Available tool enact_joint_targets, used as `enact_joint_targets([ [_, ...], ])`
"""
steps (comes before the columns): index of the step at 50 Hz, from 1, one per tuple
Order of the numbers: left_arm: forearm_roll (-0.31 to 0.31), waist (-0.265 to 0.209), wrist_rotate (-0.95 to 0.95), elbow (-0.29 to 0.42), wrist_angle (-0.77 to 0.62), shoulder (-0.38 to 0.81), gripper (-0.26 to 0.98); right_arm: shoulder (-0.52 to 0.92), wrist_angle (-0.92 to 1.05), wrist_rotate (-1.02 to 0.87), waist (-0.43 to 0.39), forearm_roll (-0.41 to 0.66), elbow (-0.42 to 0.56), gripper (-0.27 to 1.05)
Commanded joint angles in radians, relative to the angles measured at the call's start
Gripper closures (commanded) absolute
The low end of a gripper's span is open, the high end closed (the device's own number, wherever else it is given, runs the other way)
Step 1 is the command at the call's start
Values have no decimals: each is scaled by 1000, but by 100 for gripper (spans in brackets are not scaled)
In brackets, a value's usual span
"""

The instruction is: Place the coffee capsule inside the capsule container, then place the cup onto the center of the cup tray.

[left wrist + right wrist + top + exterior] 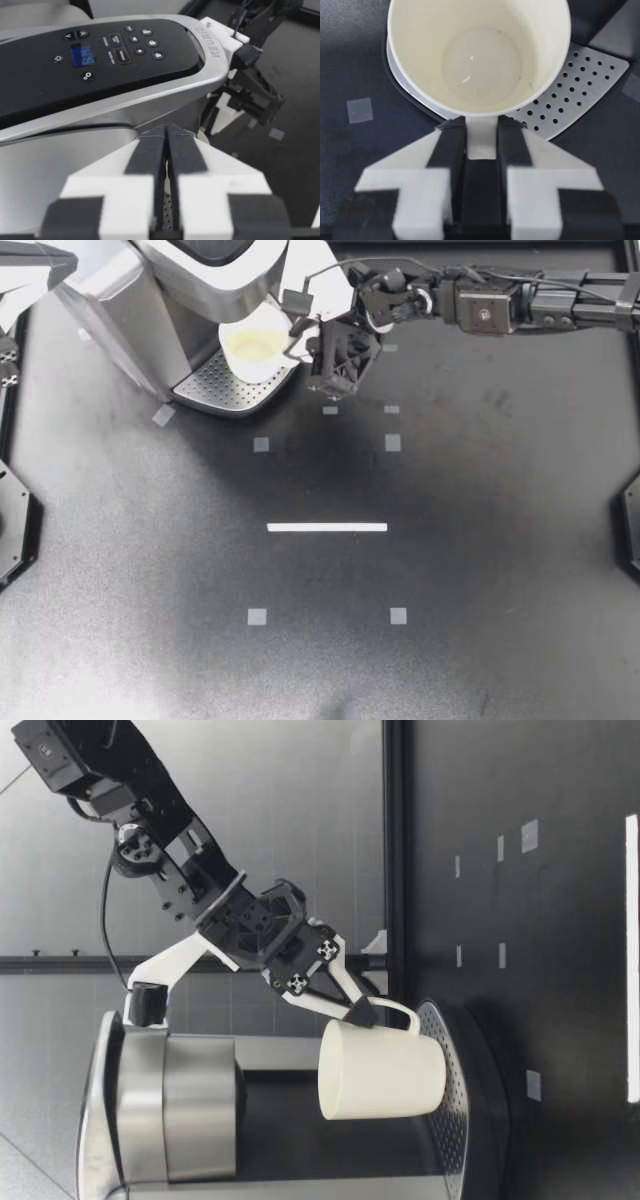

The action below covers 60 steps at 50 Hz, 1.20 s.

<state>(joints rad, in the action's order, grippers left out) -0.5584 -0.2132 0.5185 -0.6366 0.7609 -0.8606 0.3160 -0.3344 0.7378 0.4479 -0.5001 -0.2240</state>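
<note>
Holds the white cup [252, 345] by its handle with my right gripper [303, 340], far up the table at about 11 o'clock in the top view. Reaches in from 2 o'clock with that arm. Pinches the handle [481, 135] from both sides in the right wrist view, one black finger [451, 145] on each side. Shows the cup's open mouth to that camera.

Has the cup over the silver cup tray [225, 390] with the little holes, under the front of the coffee machine [150, 290]. Looks nearly upright in the low view, with the cup's bottom right at the tray [455, 1120]. Hard to say if touching it or a tiny bit above.

Rests my left gripper [55, 268] at 10 o'clock, just beside the machine. Presses its two fingers [150, 150] flat together in the left wrist view, with nothing between them, below the machine's dark button panel [100, 55].

Has small grey tape squares [393, 443] and one white strip [327, 527] on the black table [500, 590], near the middle.
</note>
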Motion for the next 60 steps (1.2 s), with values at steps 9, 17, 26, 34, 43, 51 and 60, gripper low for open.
enact_joint_targets([
  [9, -5, 0, 3, 11, -3, 2, 67, -5, 25, -5, 6, 3, 37, 52],
  [17, -5, 0, 3, 11, -3, 2, 67, 3, 25, -5, 6, 3, 49, 45],
  [26, -3, 0, 3, 11, -3, 2, 67, 2, 28, -5, 6, 2, 52, 27],
  [34, -3, 0, 5, 9, -3, 3, 67, -2, 20, -3, 3, 2, 51, 7],
  [43, -3, 0, 6, 9, -6, 2, 67, -26, 14, -6, -5, 0, 43, 7],
  [51, -5, 0, 6, 9, -8, 2, 67, -69, 21, -8, -5, -3, 2, 7],
  [60, -9, -2, 6, 8, -34, 2, 67, -143, 43, -23, -9, -8, -72, 7],
])
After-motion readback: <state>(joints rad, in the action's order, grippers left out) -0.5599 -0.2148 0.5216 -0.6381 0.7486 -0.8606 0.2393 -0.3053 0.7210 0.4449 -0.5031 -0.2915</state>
